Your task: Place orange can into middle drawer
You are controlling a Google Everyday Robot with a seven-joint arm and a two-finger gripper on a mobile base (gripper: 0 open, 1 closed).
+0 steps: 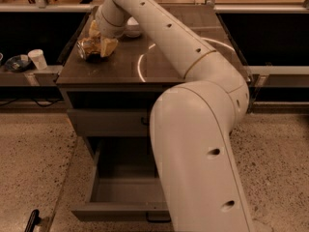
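We see the orange can (86, 48), shiny metal, near the left edge of the dark, glossy surface (116, 69), between the gripper's (99, 43) matt yellowish fingers (110, 46). The arm (193, 129) is smooth, satin white plastic. The middle drawer (125, 192) looks matt grey.

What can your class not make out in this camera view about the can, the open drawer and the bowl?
- Orange can: camera view; the gripper, at the cabinet top's left side, covers its right end, so any contact is unclear.
- Middle drawer: camera view; the arm's big lower link hides its right part.
- White bowl: camera view; the arm covers most of it.
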